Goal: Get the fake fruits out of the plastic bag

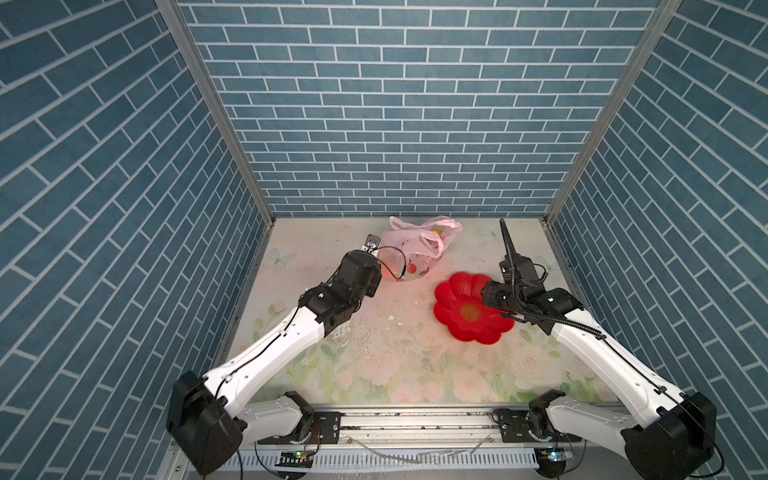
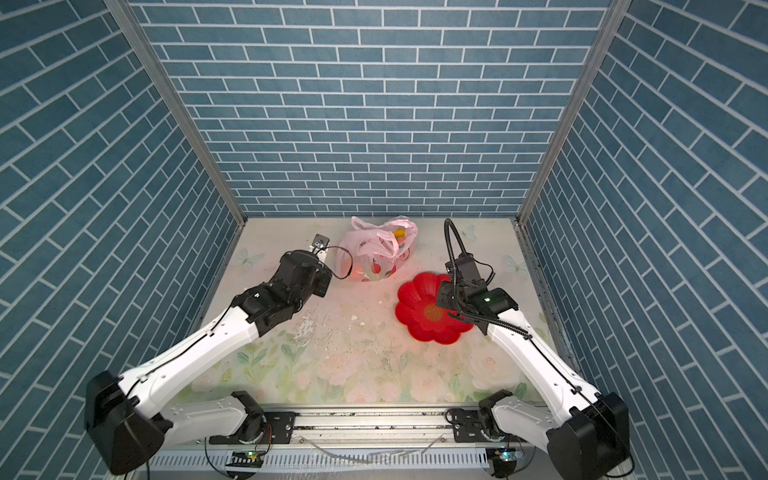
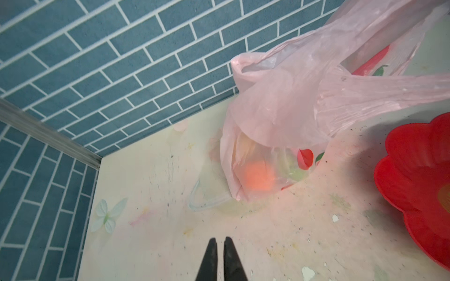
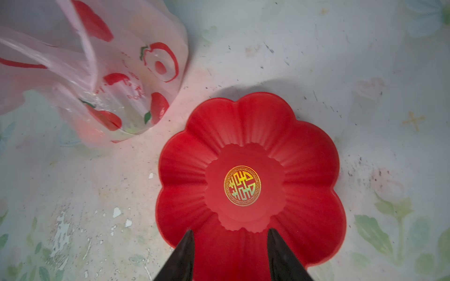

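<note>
Two arms [image 1: 282,336] extended, left pincer [image 3: 220,239] closed, right pincer [image 4: 230,231] parted above dish [image 4: 304,158]

Bright even light, soft shadows

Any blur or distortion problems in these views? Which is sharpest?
Left wrist view: plastic bag soft, the orange fruit inside only a hazy blob. Right wrist view: red dish and its gold emblem crisp, bag smeared. Both top views: sharp, but brick walls splay outward from the wide-angle lens.
</note>
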### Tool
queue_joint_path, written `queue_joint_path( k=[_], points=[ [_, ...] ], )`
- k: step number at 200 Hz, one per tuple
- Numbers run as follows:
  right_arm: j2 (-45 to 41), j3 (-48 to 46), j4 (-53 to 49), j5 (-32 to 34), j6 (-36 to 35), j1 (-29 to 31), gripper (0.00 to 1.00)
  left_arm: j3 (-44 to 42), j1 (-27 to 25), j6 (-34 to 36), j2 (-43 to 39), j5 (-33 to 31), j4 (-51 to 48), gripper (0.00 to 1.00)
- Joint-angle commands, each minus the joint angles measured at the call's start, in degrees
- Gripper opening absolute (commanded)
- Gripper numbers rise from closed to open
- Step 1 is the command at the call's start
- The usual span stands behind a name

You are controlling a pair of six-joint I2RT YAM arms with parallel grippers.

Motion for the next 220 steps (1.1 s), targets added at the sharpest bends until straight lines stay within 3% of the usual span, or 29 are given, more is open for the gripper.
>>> queue_joint_path(
  k=[1,24,56,77,98,163,183,198,220],
  points=[
    [0.9,4.1,-0.7,4.6,-1.4,3.0,0.49,-2.3,0.3,-8.5,-4.9,6.3,-0.7,0.24],
    [1.3,5.4,2.9,3.2,-0.5,3.4,0.50,-2.5,0.2,-14.2,-5.8,15.4,3.8,0.46],
    [2.4,7.3,2.4,3.5,-0.5,3.2,0.50,4.8,-0.7,-16.4,1.1,24.1,5.7,0.71],
    [2.2,7.1,1.2,4.2,-0.6,2.9,0.50,10.7,-0.8,-16.2,7.4,29.6,6.7,0.81],
    [0.6,5.6,0.8,4.2,-0.4,2.0,0.51,16.5,-1.1,-15.6,14.0,33.4,8.1,0.85],
    [-4.1,0.7,0.1,2.6,0.3,-2.6,0.52,29.0,-1.8,-18.4,30.3,46.4,14.7,0.84],
    [-4.2,0.1,0.2,1.9,0.4,-3.5,0.52,32.2,-1.9,-19.9,34.8,48.1,16.3,0.78],
    [-4.1,-0.1,0.2,1.6,0.4,-3.6,0.52,34.1,-1.9,-21.1,37.4,48.9,17.9,0.67],
    [-4.1,-0.7,0.5,0.6,0.4,-3.6,0.51,34.3,-1.7,-21.9,37.5,48.1,18.8,0.36]
  ],
)
